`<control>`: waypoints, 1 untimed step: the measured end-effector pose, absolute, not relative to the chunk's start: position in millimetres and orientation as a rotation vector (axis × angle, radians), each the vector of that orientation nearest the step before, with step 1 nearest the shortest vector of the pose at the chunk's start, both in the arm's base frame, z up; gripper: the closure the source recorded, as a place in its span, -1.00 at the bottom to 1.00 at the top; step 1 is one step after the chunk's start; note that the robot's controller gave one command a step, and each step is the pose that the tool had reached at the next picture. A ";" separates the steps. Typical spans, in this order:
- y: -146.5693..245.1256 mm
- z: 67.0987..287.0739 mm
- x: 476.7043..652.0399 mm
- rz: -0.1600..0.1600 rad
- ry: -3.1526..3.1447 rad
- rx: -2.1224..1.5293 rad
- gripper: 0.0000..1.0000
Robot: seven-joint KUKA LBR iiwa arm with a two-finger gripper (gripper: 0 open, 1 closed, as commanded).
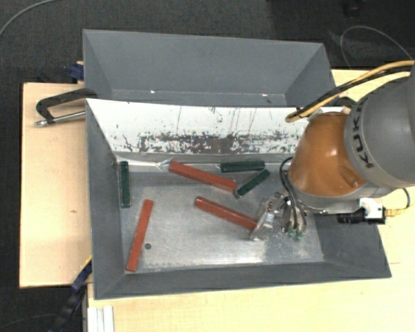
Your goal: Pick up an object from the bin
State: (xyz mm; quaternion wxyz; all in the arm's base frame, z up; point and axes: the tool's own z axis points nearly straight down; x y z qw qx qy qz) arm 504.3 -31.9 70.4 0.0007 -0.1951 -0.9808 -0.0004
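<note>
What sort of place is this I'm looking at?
Probably a robotics lab's bin-picking test station: a grey metal bin with sloped walls holds loose red sticks and dark green sticks, and a grey KUKA robot arm lowers its gripper into it.

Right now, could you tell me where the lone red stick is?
In the camera view, the lone red stick lies at the bin's left, beside the dark green stick by the wall.

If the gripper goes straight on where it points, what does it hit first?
Probably the right end of the middle red bar, right under the gripper; depth unclear, so maybe the bin floor beside it.
</note>
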 end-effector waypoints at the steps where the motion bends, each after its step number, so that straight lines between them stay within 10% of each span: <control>1: -40.5 234.0 528.2 -0.001 -3.138 -0.349 1.00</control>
